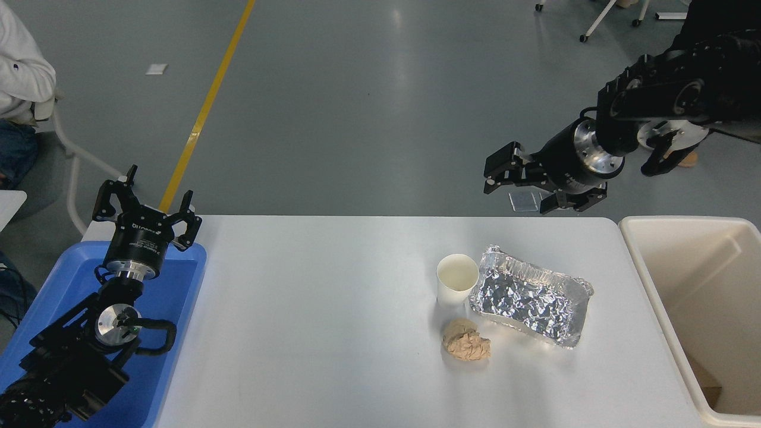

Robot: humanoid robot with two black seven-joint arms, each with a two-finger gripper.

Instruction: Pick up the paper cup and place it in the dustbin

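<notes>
The small white paper cup (pixel 457 279) stands upright on the white table (pixel 309 333), right of centre, touching the left end of the crinkled foil tray (pixel 529 296). The cream-beige dustbin (pixel 689 285) stands at the table's right end. My right gripper (pixel 516 189) is open and empty, high above the table's far edge, up and to the right of the cup. My left gripper (pixel 147 204) is open and parked over the blue tray at the lower left.
A crumpled tan paper ball (pixel 466 346) lies just in front of the cup. A shallow blue tray (pixel 178 285) sits at the table's left end. A seated person (pixel 21 65) is at the far left.
</notes>
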